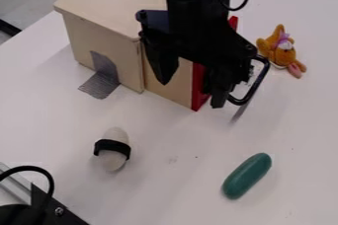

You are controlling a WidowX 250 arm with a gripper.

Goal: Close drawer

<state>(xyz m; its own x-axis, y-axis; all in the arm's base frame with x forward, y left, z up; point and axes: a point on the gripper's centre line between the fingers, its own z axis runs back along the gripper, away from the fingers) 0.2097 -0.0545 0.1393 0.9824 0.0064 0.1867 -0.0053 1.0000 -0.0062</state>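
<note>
Drawer (168, 91): stands pulled out from the wooden cabinet (102, 4), its red front (198, 87) and black handle (257, 87) facing right.
Tool (191, 93): hangs over the drawer, its two fingers spread apart, one to each side of the red front as seen from here.
Tabletop (168, 189): a pale oval object (113, 161) wearing a black band (112, 145) lies in front, a green oblong (246, 175) to its right.
Plush toy (280, 49): orange, lies beyond the handle.
</note>
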